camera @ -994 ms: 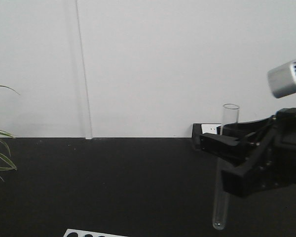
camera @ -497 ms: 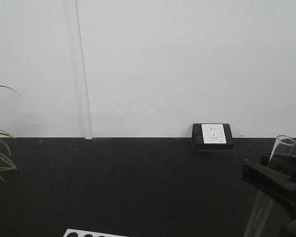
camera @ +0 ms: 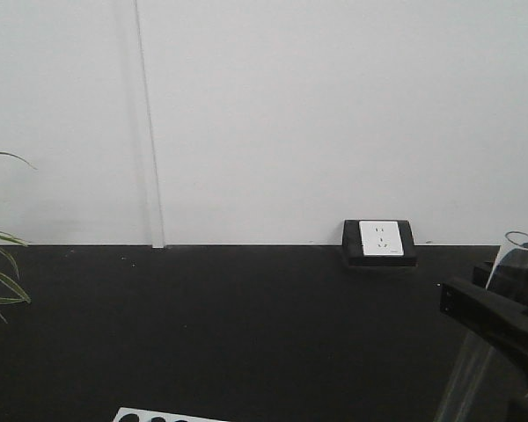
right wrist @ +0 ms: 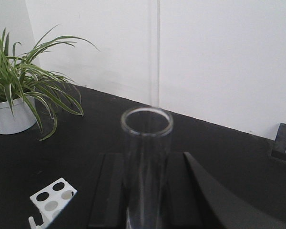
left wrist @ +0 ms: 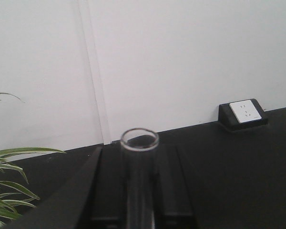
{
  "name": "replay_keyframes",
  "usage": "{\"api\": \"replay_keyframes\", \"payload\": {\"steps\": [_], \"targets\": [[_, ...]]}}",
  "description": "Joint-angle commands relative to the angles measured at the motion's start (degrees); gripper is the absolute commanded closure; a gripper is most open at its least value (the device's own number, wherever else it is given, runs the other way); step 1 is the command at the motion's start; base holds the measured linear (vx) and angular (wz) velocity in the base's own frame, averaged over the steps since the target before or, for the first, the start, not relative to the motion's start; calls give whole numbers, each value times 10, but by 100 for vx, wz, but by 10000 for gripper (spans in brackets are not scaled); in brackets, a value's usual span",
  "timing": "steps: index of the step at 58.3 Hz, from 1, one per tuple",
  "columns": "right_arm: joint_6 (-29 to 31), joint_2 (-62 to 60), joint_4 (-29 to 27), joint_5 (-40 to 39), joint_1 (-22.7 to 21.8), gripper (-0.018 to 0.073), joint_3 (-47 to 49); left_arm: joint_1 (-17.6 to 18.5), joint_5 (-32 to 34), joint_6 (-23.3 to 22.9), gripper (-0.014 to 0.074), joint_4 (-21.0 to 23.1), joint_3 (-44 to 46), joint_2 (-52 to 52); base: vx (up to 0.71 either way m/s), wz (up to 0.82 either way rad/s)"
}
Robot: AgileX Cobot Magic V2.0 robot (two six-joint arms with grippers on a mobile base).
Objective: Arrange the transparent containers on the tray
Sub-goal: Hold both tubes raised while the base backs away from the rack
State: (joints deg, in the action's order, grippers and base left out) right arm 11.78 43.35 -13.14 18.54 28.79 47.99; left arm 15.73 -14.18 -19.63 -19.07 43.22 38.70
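Each gripper holds a clear glass test tube. In the left wrist view, my left gripper (left wrist: 138, 155) is shut on a tube (left wrist: 139, 157) that stands between its black fingers (left wrist: 105, 191), with the round rim above them. In the right wrist view, my right gripper (right wrist: 147, 164) is shut on a second tube (right wrist: 147, 143) in the same way. The front view shows the right gripper (camera: 497, 338) at the right edge with its tube (camera: 465, 382) tilted, rim up and to the right. The left gripper is outside the front view. The yellow tray is out of view.
A white holed tube rack (right wrist: 52, 194) lies on the black table, low and left of the right gripper, and its edge (camera: 163, 415) shows at the bottom of the front view. A potted spider plant (right wrist: 19, 86) stands far left. A wall socket box (camera: 380, 242) sits by the white back wall.
The right gripper has carried its tube right and down, from upright in the middle right to tilted at the right edge. In the last half second it moved only slightly further right.
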Motion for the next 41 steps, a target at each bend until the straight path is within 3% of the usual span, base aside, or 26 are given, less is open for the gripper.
{"api": "replay_keyframes", "payload": {"steps": [1, 41], "targets": [[7, -2, 2, -51, -3, 495, 17, 1, 40, -2, 468, 1, 22, -2, 0, 0], [7, -2, 0, -52, -3, 495, 17, 1, 40, -2, 468, 1, 22, -2, 0, 0]]}}
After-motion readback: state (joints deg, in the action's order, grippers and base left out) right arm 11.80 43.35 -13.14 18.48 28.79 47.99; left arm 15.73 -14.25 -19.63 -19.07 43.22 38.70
